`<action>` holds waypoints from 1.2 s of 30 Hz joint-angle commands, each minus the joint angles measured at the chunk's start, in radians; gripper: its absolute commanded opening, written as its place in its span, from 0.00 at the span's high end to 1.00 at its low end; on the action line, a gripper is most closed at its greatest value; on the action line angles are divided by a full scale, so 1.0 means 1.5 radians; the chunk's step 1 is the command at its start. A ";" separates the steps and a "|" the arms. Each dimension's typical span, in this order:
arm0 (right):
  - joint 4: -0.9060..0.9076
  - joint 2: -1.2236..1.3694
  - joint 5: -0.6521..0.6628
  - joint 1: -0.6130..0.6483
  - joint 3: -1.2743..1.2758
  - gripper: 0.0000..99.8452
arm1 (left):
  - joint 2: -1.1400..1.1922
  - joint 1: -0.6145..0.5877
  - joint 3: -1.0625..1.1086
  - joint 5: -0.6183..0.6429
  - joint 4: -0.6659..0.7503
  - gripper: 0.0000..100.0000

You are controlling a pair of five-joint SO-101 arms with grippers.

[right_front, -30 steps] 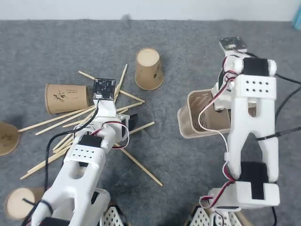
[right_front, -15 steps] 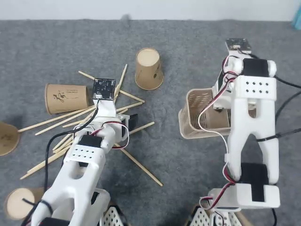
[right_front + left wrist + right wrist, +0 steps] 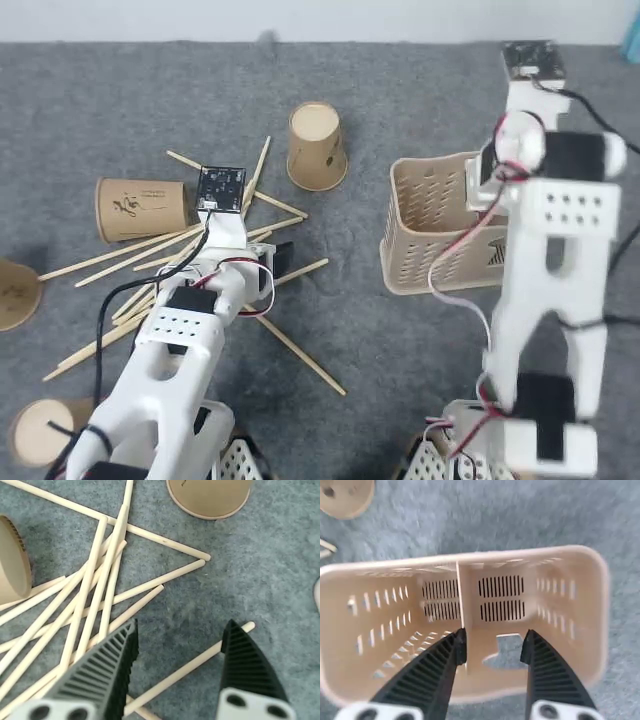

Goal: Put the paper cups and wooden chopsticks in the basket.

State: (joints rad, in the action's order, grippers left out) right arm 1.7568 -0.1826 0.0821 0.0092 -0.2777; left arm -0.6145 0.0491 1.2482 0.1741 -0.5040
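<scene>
Left gripper (image 3: 180, 632): jaws spread wide, nothing pinched. It hangs low over the scattered wooden chopsticks (image 3: 102, 587) on the grey table (image 3: 420, 90).
- One single chopstick (image 3: 192, 664) lies on the table under the gap and crosses it at a slant. Its end pokes out just past one jaw's tip. Contact with either jaw: cannot tell.
- The main heap fans out on the other jaw's side, and several sticks run beneath that jaw.

Cups, relative to the left gripper:
- Standing paper cup (image 3: 317, 147), wide end down on the table, ahead of the gripper beyond the heap's far ends.
- Tipped paper cup (image 3: 142, 209), on its side, touching the heap's edge.
- Third cup (image 3: 15, 293) and fourth cup (image 3: 40, 430), near the left edge of the high view and well apart from the gripper.

Right gripper (image 3: 494, 647): jaws moderately apart, holding nothing. It is poised above the open top of the basket (image 3: 520, 555), which stands upright on the table, well apart from the chopsticks.
- A divider (image 3: 461, 600) splits the basket into two compartments.
- One jaw tip lines up with the divider and the other sits over the compartment beside it. Touching the divider or clear of it: cannot tell.
</scene>
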 commanded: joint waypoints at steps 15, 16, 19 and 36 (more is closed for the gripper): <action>0.025 -0.457 0.288 -0.161 0.396 0.81 | -0.001 0.006 -0.021 -0.010 0.012 0.74; 0.024 -0.476 0.304 -0.177 0.428 0.81 | -0.001 0.006 -0.021 -0.010 0.011 0.74; 0.022 -0.529 0.345 -0.217 0.510 0.81 | -0.001 0.005 -0.020 -0.010 0.011 0.74; -0.353 -0.663 0.320 -0.309 1.021 0.99 | -0.002 0.002 -0.020 -0.010 0.010 0.74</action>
State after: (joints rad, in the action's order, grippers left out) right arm 1.3487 -1.1584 0.6084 -0.4434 1.1676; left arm -0.6145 0.0491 1.2482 0.1741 -0.5040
